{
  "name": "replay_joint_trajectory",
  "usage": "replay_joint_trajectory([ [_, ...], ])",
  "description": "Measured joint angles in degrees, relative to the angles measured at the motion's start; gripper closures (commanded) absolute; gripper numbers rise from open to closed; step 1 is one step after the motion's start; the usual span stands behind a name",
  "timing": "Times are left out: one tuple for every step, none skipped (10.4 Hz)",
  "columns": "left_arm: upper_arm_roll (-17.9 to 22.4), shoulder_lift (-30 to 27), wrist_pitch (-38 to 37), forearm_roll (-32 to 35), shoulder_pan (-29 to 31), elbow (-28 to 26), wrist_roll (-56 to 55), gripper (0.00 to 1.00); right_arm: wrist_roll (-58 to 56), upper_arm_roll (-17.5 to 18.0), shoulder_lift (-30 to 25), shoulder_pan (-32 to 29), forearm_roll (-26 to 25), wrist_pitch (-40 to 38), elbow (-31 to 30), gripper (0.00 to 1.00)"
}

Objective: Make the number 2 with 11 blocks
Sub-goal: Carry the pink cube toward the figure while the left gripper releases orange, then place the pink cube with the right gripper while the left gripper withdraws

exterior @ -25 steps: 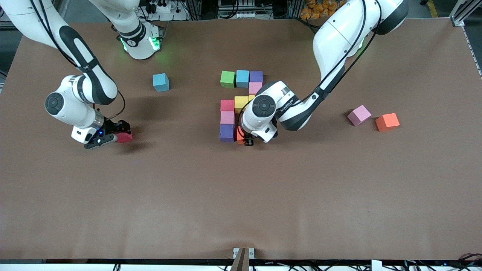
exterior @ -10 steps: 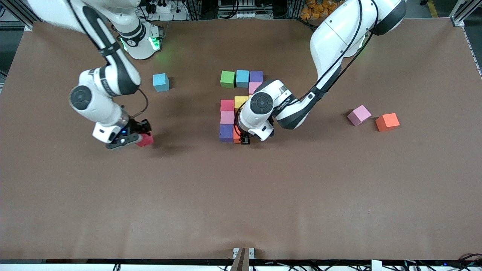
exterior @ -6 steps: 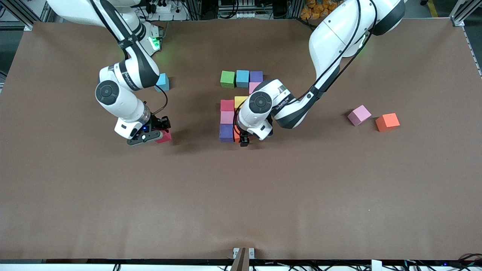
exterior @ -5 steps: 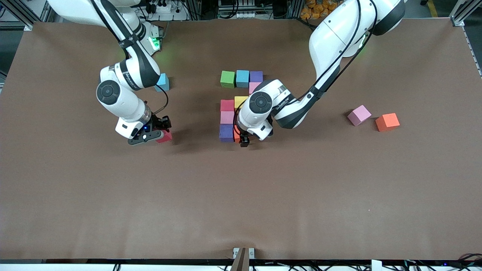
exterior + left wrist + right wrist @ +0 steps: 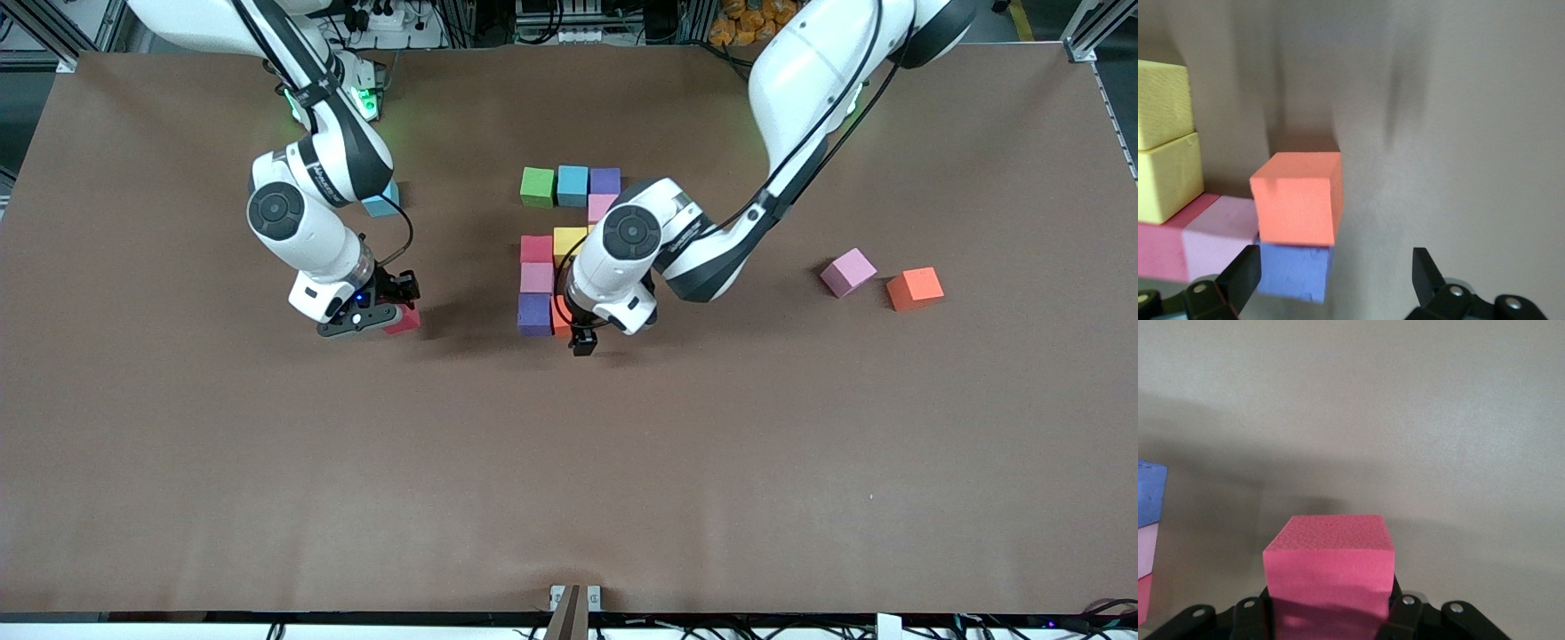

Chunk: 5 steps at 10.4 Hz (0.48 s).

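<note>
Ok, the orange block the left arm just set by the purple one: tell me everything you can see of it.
The orange block is a matte foam cube with soft edges and a faint dent along one upper edge. It sits flat on the table, squarely beside the purple block in the figure's row nearest the front camera, apparently touching it. The left gripper hangs over it, fingers wide open, not touching it. From the front, the left wrist hides most of it.

Brown matte tabletop [image 5: 569, 462] fills view, soft shadows on it. Aluminium frame profile [image 5: 1092, 27] at corner. Power strip [image 5: 378, 16] and cables along upper edge.
</note>
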Motion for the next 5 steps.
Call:
replay_joint_trajectory([
  [-1.58, -1.97, -2.63, 0.00, 1.96, 0.05, 2.19, 0.00, 1.82, 0.10, 0.00, 0.82, 0.26, -0.64, 0.70, 0.47],
  [-2.97, -3.71, -5.41, 0.00, 4.27, 0.06, 4.86, 0.00, 5.96, 0.16, -0.03, 3.01, 0.39, -1.83, 2.17, 0.47],
  [-4.22, -5.03, -7.70, 0.00, 6.95, 0.03, 7.83, 0.00, 11.28, 0.25, -0.10, 6.07, 0.46, -3.51, 4.32, 0.47],
  [-5.55, -5.87, -9.41, 0.00, 9.79, 0.01, 10.88, 0.00, 16.26, 0.36, -0.21, 9.13, 0.70, -5.27, 6.78, 0.47],
  [-6.55, -6.53, -11.36, 0.00, 12.26, 0.02, 14.11, 0.00, 20.91, 0.40, -0.17, 12.13, 1.93, -6.31, 9.12, 0.47],
])
